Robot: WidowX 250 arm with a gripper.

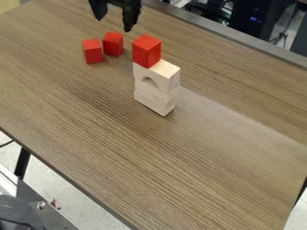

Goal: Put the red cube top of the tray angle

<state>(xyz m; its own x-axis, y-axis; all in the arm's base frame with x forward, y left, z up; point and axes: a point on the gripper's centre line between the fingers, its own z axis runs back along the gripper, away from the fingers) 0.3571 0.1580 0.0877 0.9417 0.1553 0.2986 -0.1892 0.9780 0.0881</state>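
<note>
Tabletop [180, 193]: nearest the camera, wood-grained, stretching in front of the pale stack [157, 99] and around it;
Pale stack: upright on the wood, with an arch-notched block [170, 72] uppermost (probably the target meant by the task's odd wording);
Red cube [146, 51]: on top of the pale stack, toward the left end of the upper face, touching it and seemingly level;
Spare red blocks [103, 47]: beyond the pale stack and to its left, two of them, close to each other, well apart from it;
Gripper [114, 24]: beyond the pale stack and above the spare pair, fingers wide apart, with nothing seen between them;
Step in hand: by the look of it, coming down toward the spare red blocks;
Doing it well: come down steadily, keeping clear of the pale stack; leave the cube alone unless clearly tilting; if centring seems needed, nudge low and gently;
Risk: a sideways brush, likely enough to slide the cube off or topple the loose blocks beneath.
</note>
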